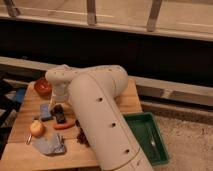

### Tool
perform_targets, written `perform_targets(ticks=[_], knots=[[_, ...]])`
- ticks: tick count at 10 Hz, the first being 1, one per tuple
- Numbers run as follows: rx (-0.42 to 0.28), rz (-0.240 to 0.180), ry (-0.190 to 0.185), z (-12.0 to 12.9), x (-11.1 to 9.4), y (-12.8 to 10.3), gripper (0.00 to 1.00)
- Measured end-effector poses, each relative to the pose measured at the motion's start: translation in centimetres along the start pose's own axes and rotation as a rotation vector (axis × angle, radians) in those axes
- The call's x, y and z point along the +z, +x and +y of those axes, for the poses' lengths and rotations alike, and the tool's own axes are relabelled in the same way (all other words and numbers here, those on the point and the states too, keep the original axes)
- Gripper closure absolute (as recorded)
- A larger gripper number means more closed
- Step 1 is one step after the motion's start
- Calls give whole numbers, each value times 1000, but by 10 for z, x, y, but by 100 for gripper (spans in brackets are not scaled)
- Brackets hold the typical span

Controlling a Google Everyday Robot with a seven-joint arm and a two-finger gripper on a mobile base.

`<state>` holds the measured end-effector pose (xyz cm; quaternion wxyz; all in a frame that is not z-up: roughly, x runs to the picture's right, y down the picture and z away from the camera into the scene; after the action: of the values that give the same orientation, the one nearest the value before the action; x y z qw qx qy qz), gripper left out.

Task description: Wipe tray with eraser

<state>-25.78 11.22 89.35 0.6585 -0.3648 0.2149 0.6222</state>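
The eraser (60, 115) is a small dark block lying on the wooden table (22, 107), beside a blue block (45, 111). The green tray (161, 150) sits lower down at the right of the table, with a small pale object inside it. My big white arm (100, 115) rises from the bottom of the view and bends left across the table. The gripper (54, 99) hangs under the wrist, just above and behind the eraser and the blue block. It is open and holds nothing that I can see.
On the table are a red bowl (42, 87), a round orange fruit (36, 128), an orange stick-shaped item (64, 126), a grey-blue cloth (50, 145) and a dark cluster (82, 136). A dark wall with railings runs behind.
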Motion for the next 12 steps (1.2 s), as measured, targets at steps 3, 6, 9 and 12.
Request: perform_targets(ticks=[3, 6, 9, 12], knots=[[54, -49, -9, -24, -22, -14, 20], [59, -50, -30, -20, -21, -12, 20], [40, -47, -56, -7, -19, -10, 20], [31, -33, -69, -3, -13, -7, 20]])
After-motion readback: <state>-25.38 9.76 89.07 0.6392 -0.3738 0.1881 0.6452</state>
